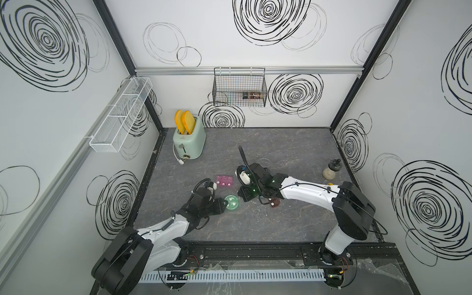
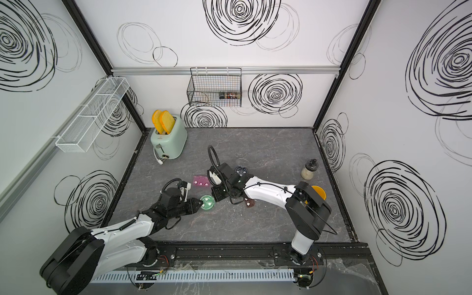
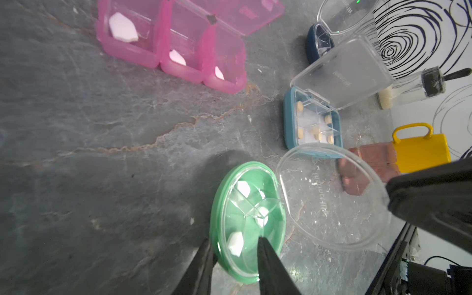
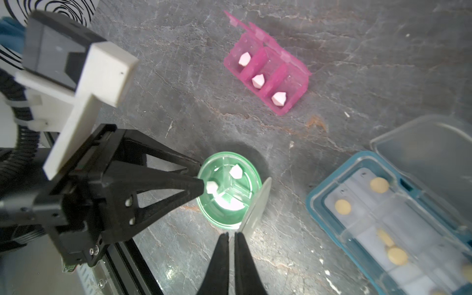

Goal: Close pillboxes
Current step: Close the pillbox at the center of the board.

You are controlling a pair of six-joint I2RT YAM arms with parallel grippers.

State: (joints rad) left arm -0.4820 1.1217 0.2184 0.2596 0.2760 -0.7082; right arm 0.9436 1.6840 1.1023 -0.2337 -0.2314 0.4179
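The green pillbox (image 3: 223,201) sits on the tabletop (image 3: 102,158) between my two arms, near the pink pillbox (image 3: 178,58) but apart from it. Its clear lid (image 3: 332,201) stands swung open on the hinge, close to upright. My left gripper (image 3: 233,241) is narrow around the near rim of the green dish, with one finger outside the wall and one over the compartments. A gap shows between them, so I would not call it a firm hold. My right gripper (image 4: 231,233) is shut, its tips right at the free edge of the lid. Whether that thin edge is caught between them I cannot tell.

I judge this box to be light and slick, apt to skate on the tabletop if pushed from one side only, so the rim needs steadying while the lid goes over. The lid looks thin and springy. I would press on its outer edge opposite the hinge, not the middle, until it snaps. The loose white pills (image 4: 236,171) could jump out if the dish tips. The blue pillbox (image 4: 329,204) beside it also lies open.
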